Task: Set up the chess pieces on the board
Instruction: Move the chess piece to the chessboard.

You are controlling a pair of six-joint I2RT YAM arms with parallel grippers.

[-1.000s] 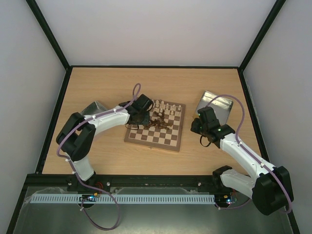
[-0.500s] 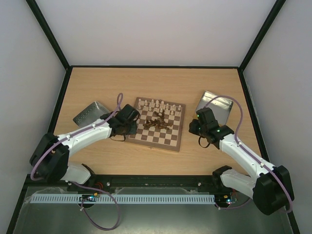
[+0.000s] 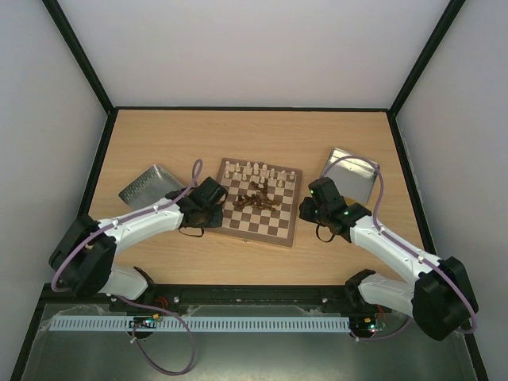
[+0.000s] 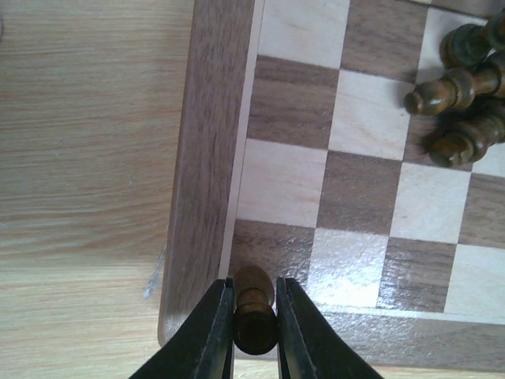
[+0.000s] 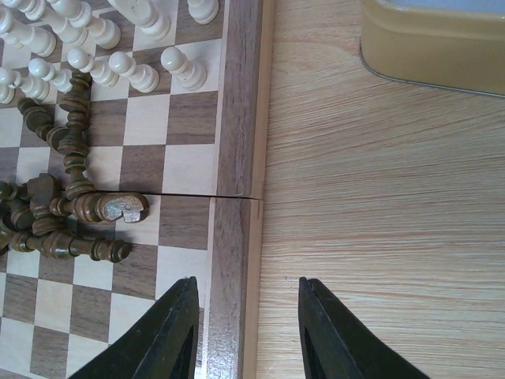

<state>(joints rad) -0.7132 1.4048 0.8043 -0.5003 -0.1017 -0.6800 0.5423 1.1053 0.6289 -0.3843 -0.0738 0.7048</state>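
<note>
1. Wood is most of what I see: a pale wooden table (image 3: 238, 135) carries the board (image 3: 262, 225), which lies in the middle between the two arms, turned a little askew.
2. The cream pieces (image 3: 254, 169) stand upright in rows along the board's far side.
3. The dark pieces (image 3: 259, 200) lie tumbled in a heap near the board's centre, on their sides and touching one another.
4. The left jaws are at the board's near left corner, closed almost fully on one dark piece (image 4: 254, 332). The black fingers (image 4: 215, 335) press it from both sides.
5. That held piece sits over the dark corner square, just inside the tan border. I cannot tell whether it touches the wood.
6. The right jaws hang about half open with nothing between them, at the board's right border. One finger (image 5: 170, 335) is above the board and the other is above bare table.
7. A silver tin (image 3: 147, 184) rests on the table to the left of the board, apart from it.
8. A second tin (image 3: 355, 171) sits off the board's far right corner, beside the right arm.
</note>
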